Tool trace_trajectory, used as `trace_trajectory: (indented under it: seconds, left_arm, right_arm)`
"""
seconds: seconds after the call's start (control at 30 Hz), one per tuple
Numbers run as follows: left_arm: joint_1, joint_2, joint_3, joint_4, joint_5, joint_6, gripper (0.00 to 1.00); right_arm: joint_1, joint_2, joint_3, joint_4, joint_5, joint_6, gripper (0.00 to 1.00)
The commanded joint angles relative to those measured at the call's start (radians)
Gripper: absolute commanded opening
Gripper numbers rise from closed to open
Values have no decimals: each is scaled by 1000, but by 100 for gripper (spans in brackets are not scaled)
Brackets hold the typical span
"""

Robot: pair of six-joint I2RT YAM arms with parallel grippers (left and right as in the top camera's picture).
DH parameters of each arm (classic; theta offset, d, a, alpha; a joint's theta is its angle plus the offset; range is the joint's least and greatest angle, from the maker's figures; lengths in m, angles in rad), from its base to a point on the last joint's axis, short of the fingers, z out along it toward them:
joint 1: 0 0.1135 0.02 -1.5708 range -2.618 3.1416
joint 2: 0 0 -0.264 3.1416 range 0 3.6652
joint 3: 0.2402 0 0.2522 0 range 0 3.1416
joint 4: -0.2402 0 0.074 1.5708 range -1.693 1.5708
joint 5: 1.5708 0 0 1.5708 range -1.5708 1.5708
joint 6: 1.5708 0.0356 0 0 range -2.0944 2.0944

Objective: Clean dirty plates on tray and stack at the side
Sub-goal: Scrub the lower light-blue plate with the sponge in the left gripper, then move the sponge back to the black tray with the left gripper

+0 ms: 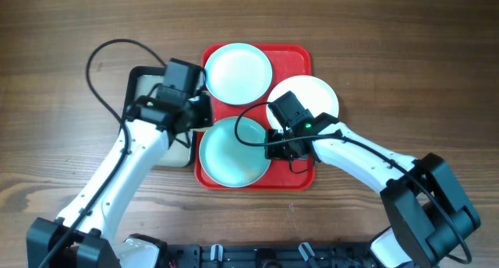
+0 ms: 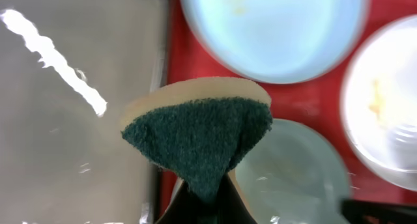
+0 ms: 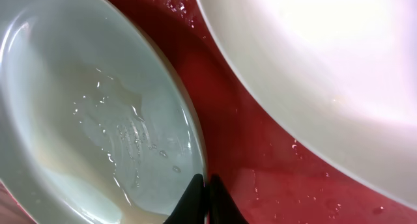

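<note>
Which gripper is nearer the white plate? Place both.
Right. The right gripper is beside the white plate, pinching the near mint plate; the left gripper, holding the sponge, is across the tray.

A dark brown wooden counter (image 1: 405,58), its streaky grain running side to side, fills the overhead view to every edge under soft, even light.

White arm links (image 1: 117,174), black wrist housings (image 1: 181,77), black fingers (image 3: 189,208), looping cables (image 1: 97,54), green lights (image 1: 308,126).
</note>
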Motion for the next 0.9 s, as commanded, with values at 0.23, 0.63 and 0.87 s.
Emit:
trace_trajectory:
  seconds: [0.23,0.63,0.87]
  left_arm:
    - [88,126,-97,12,-243,13,4]
    - [87,220,-97,42,-107,13,4]
    - [87,220,-97,42,1,13,4]
  right_arm:
    - [-3,-23,19,-9,40,-10,4]
    - [-3,-23,19,-11,47,-9,5]
    - [-3,-23,19,-11,47,-9,4]
